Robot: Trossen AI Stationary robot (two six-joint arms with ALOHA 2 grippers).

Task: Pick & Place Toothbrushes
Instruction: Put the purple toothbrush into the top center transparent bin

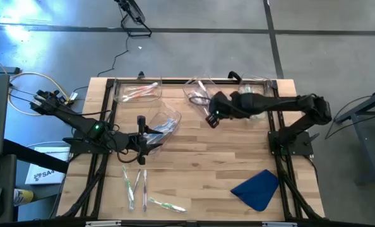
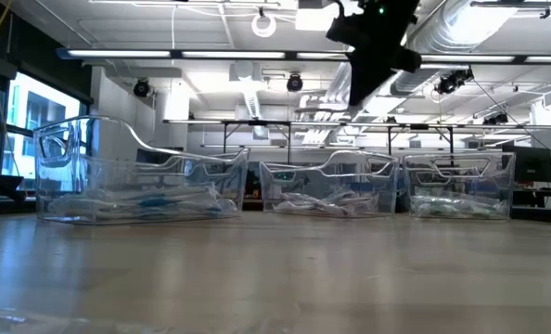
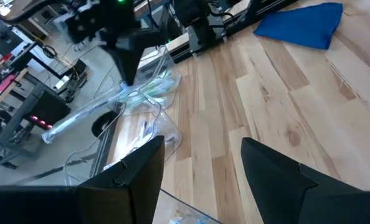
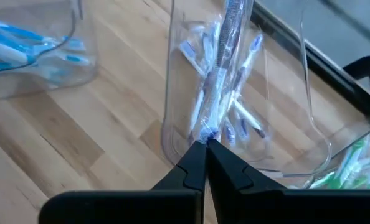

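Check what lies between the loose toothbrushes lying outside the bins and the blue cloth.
Nothing. In the high view, the stretch from the loose toothbrushes to the blue cloth is bare wooden table.

Blue cloth, green-accented toothbrushes

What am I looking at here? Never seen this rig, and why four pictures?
Two robot arms at a wooden table, filmed from four cameras: overhead, table level, and one on each wrist. They sort toothbrushes into clear bins. The right end effector is shut on a wrapped toothbrush above the middle bin, which already holds several. The left end effector is open, holding nothing, near the bin with blue brushes. Loose toothbrushes lie at the table's near edge, a blue cloth to their right.
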